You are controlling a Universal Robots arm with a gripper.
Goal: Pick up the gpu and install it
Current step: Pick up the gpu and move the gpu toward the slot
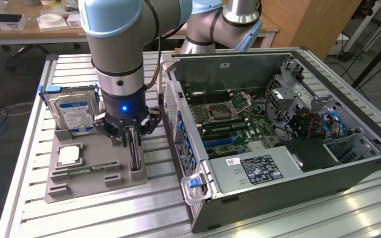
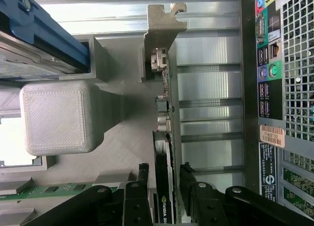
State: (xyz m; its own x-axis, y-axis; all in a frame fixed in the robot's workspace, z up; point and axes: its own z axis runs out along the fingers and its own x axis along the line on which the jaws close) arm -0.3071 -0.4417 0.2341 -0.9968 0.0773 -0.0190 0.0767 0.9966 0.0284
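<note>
Straddles the gpu [image 2: 164, 108] from above, pincer [image 2: 165, 169] part shut, one finger beside each face. Stands on edge in the holder [image 1: 97, 186] near the table [image 1: 111, 215] edge on the exterior view's left, leaving both faces reachable.

The exterior view looks down from well off at the computer case [image 1: 277, 198] and parts holder [image 1: 91, 187]. The wrist view faces down close above that holder; both share the gpu [image 1: 135, 157] [image 2: 164, 162].

Wooden desk [image 1: 25, 33] and cabinet [image 1: 309, 22] beyond grey floor [image 1: 5, 79].
</note>
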